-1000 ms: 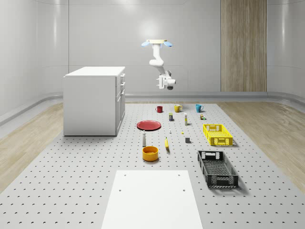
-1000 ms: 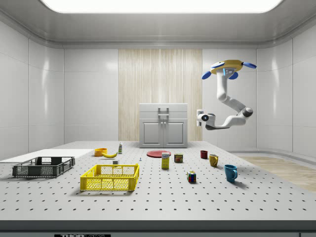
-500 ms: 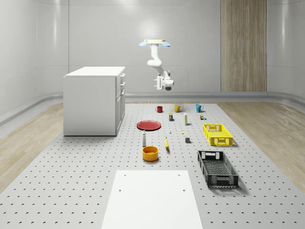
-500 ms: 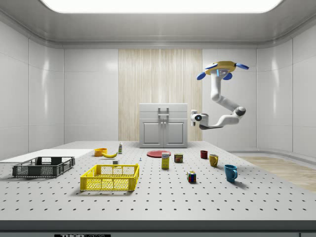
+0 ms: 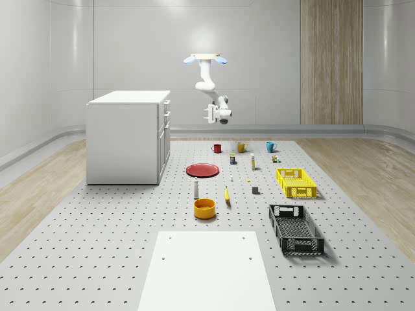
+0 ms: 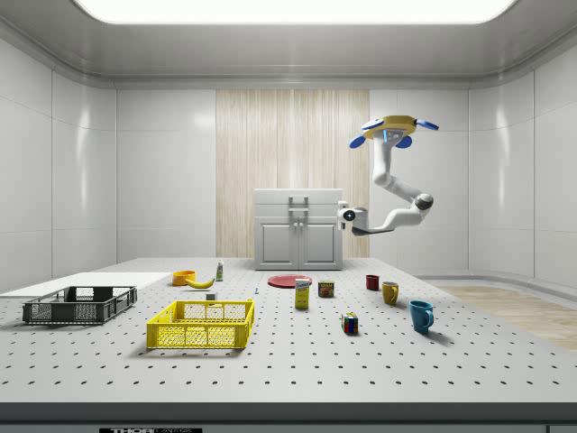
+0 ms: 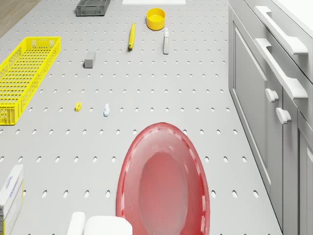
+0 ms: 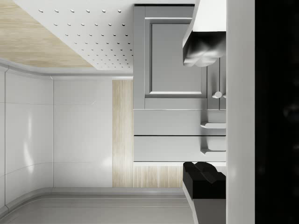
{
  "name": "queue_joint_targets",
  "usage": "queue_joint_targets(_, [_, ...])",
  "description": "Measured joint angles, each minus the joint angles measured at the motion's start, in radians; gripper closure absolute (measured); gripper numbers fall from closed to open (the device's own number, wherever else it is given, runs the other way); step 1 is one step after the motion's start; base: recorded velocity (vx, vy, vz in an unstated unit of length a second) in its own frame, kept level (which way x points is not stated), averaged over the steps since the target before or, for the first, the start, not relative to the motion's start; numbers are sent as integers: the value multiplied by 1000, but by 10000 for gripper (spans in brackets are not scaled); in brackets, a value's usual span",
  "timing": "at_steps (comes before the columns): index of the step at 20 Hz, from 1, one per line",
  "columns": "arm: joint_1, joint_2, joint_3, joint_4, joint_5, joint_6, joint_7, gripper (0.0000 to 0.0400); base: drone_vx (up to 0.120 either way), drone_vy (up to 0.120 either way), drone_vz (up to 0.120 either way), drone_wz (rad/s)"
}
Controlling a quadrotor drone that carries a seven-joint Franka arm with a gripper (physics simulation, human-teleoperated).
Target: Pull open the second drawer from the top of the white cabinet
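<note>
Beside the white cabinet (image 5: 128, 136), off its drawer side, the drone (image 5: 205, 59) hovers above the surface (image 5: 97, 246); its pincer (image 8: 203, 112), fingers apart, faces the second drawer (image 8: 168, 122) but is not touching. It should square up on that drawer's handle (image 8: 213, 125), then close and pull straight

Open air is seen between the gripper (image 5: 209, 114) and the white cabinet (image 5: 127, 137), with the red plate (image 5: 202, 170) well below.
</note>
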Motion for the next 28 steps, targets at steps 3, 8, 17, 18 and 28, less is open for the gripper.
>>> queue_joint_targets(3, [10, -10, -4, -1, -8, 9, 7, 100, 120, -120, 0, 0])
queue_joint_targets(8, [26, -26, -9, -3, -20, 24, 17, 100, 120, -120, 16, 0])
queue_joint_targets(17, [51, -53, -18, -7, -41, 47, 34, 100, 120, -76, 36, 0])
queue_joint_targets(18, [53, -56, -18, -7, -43, 50, 36, 100, 120, 0, 0, 0])
queue_joint_targets(28, [76, -81, -26, -10, -64, 72, 53, 100, 120, -40, 24, 0])
